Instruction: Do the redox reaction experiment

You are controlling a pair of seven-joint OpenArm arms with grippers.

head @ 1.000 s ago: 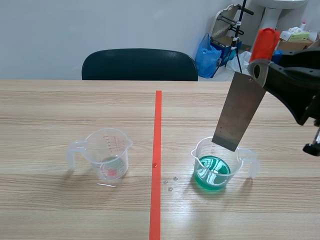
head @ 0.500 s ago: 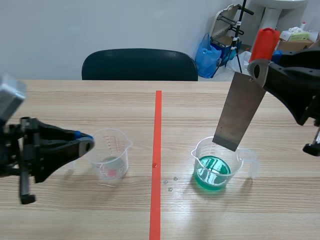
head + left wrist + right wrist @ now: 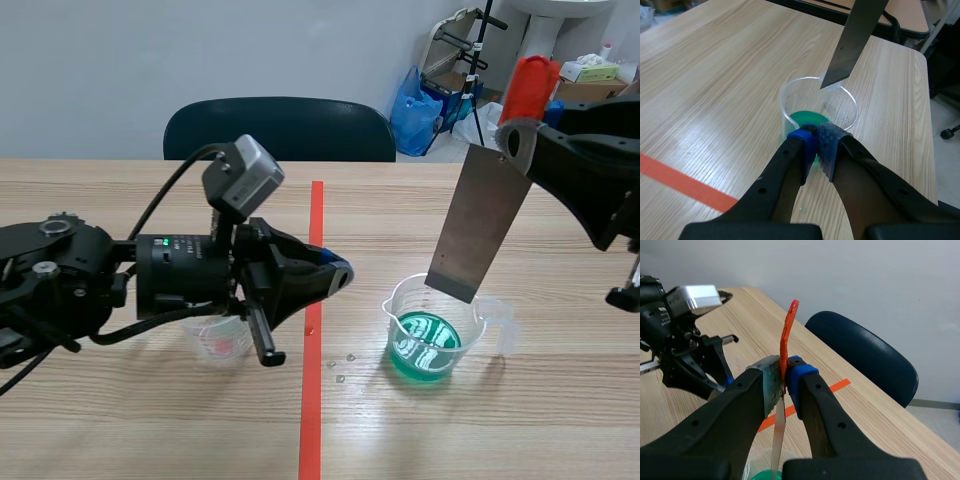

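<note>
A clear beaker of green liquid (image 3: 428, 338) stands right of the tape line. Above it hangs a grey metal blade (image 3: 478, 225) with a red handle (image 3: 528, 86); its lower corner is just over the beaker's rim. My right gripper (image 3: 520, 140) is shut on the blade near the handle, and the right wrist view shows the blade (image 3: 778, 435) pinched in the right gripper (image 3: 784, 371). My left gripper (image 3: 340, 272) is shut with nothing in it, pointing at the green beaker (image 3: 790, 97). A second beaker (image 3: 222, 340) holding a little pink liquid sits mostly hidden behind the left arm.
An orange-red tape line (image 3: 313, 400) runs down the table's middle, with a few small droplets (image 3: 340, 366) beside it. A dark chair (image 3: 280, 128) stands at the far edge. Bags and boxes (image 3: 430, 100) sit beyond the table's back right.
The left arm came in from the left and swept right past the pink beaker, ending with its gripper at the tape line. The right arm and blade have not moved.
</note>
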